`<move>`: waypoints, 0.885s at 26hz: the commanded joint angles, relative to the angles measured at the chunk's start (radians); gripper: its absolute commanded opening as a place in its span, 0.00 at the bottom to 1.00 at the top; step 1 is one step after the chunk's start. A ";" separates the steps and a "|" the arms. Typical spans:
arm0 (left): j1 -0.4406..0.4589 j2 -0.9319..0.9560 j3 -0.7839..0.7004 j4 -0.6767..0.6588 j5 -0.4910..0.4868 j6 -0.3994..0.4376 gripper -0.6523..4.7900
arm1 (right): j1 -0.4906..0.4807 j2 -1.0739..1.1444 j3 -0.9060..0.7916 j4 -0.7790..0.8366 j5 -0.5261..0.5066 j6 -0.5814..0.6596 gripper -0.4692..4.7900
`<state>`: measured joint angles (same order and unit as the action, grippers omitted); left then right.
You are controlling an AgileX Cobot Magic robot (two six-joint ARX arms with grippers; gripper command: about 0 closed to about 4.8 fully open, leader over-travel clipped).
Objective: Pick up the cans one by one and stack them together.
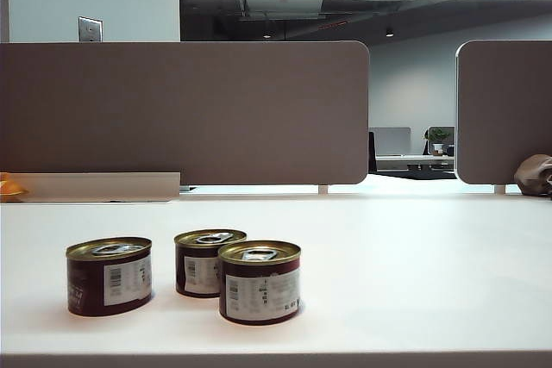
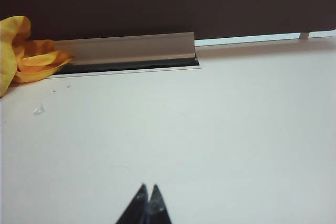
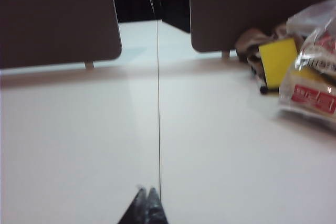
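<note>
Three squat maroon cans with gold pull-tab lids and white barcode labels stand upright on the white table in the exterior view: one at the left (image 1: 109, 275), one behind the middle (image 1: 209, 262), one at the front (image 1: 259, 281). The back and front cans nearly touch. Neither arm shows in the exterior view. My left gripper (image 2: 149, 188) is shut, its black tips together over bare table, with no can in its wrist view. My right gripper (image 3: 146, 190) is shut too, empty, beside the table's seam line (image 3: 158, 129). No can appears in the right wrist view.
Grey divider panels (image 1: 181, 109) stand along the table's back edge. A yellow-orange cloth (image 2: 21, 51) and a pale cable trough (image 2: 126, 51) lie at the back left. At the back right sit a yellow block (image 3: 278, 61) and plastic-wrapped packets (image 3: 312, 85).
</note>
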<state>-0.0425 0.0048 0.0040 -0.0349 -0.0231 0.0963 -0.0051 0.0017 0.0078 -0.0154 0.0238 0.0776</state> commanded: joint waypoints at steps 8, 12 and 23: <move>-0.002 0.001 0.003 -0.110 0.002 -0.108 0.11 | 0.001 0.000 -0.007 -0.139 -0.166 0.002 0.09; -0.002 0.001 0.003 -0.105 0.001 -0.210 0.11 | 0.001 0.000 -0.007 -0.138 -0.184 0.006 0.09; -0.003 0.001 0.006 -0.067 0.102 -0.256 0.11 | 0.001 0.000 -0.002 -0.087 -0.374 0.395 0.09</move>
<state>-0.0441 0.0048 0.0051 -0.1188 0.0307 -0.1493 -0.0048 0.0021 0.0078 -0.1497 -0.2588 0.4423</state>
